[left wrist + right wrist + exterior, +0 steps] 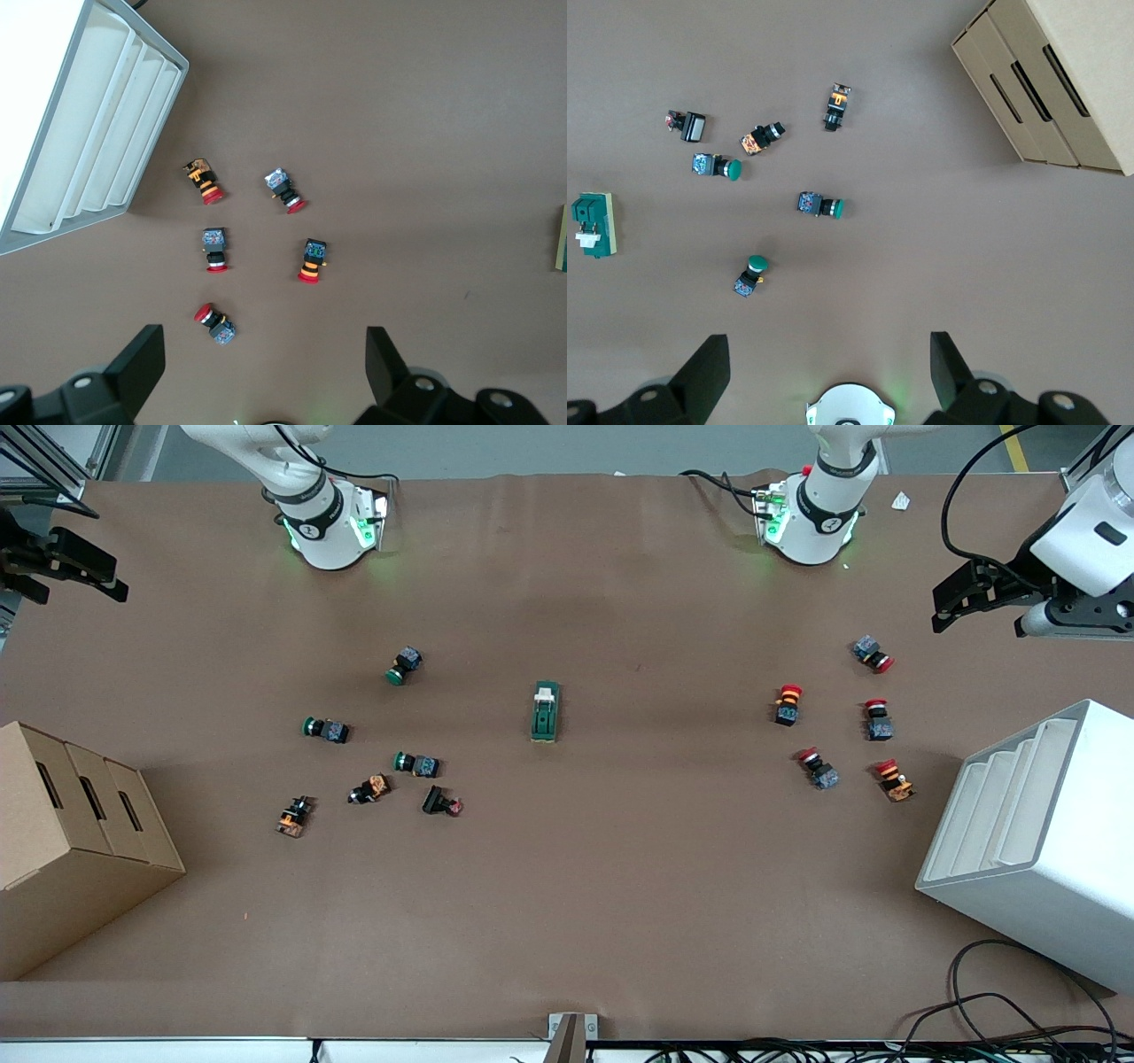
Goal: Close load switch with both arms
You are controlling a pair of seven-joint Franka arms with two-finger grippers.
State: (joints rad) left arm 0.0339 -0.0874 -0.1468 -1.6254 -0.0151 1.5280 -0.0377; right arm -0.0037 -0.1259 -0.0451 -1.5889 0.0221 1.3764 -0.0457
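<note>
My left gripper [952,602] hangs high over the table's edge at the left arm's end, fingers [137,359] spread wide with nothing between them; my right gripper [89,571] hangs likewise over the right arm's end, fingers [709,367] spread and empty. Both arms wait, well apart from the load switch [545,711], which lies flat on the brown table cover [567,886] midway between the two grippers, touching nothing. It is a small dark-green oblong block with a pale cream handle piece at the end toward the bases. The right wrist view shows it whole at the frame's edge [595,226], on a cream backing; the left wrist view catches only a thin sliver of it [562,237]. Below my left gripper that wrist view shows five red-capped push buttons [310,261], stubby and round-headed, and a white ribbed plastic tray [97,142] with stepped slots. Below my right gripper the right wrist view shows three green-capped buttons [819,205], some black and orange ones [760,138], and a folded cardboard box [1050,80] with slotted sides. Only the front view shows both lit bases and the full spread. The table cover is matte, faintly creased.
</note>
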